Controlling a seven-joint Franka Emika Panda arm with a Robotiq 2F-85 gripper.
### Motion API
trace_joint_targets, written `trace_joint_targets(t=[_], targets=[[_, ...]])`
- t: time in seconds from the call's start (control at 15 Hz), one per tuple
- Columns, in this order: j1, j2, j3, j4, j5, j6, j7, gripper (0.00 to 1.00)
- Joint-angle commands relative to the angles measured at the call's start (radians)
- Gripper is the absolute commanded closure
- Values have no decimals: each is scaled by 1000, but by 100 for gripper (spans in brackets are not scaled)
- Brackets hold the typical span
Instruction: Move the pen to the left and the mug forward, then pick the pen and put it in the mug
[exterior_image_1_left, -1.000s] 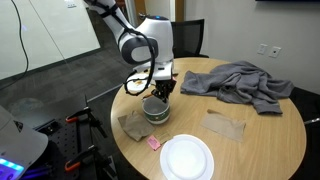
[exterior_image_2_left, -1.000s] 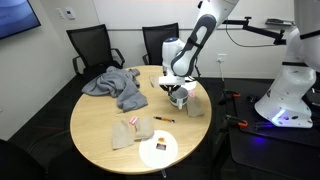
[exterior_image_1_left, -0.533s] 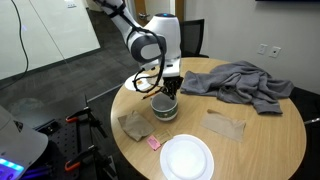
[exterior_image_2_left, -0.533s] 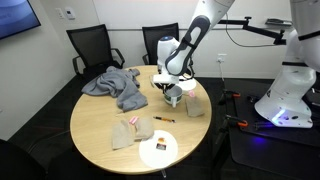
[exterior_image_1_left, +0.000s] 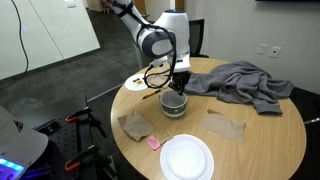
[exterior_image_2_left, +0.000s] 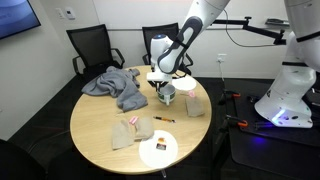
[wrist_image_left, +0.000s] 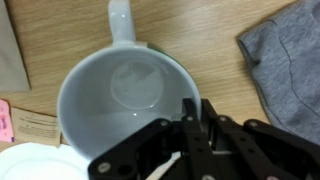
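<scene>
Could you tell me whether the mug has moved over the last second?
Yes. The mug has slid across the table toward the grey cloth and away from the tan napkin.

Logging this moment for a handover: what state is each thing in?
Off-white squat mug: upright, empty, being released at its rim.
Thin orange-red pen: lying flat on the round wooden table, outside the mug.
Gripper: opening at the mug's rim.
Grey cloth: crumpled.

Grey cloth (wrist_image_left: 285, 70) lies near the mug (wrist_image_left: 85, 110); bare table (wrist_image_left: 190, 25) beyond its handle.
</scene>
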Motion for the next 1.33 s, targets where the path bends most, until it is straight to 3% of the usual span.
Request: trace_joint_targets(t=[0.0, 0.53, 1.27], targets=[[15, -13, -19, 45, -1, -55, -29, 60], [61, -210, -15, -83, -58, -140, -84, 2], [80, -542, 84, -425, -215, -104, -410, 0]])
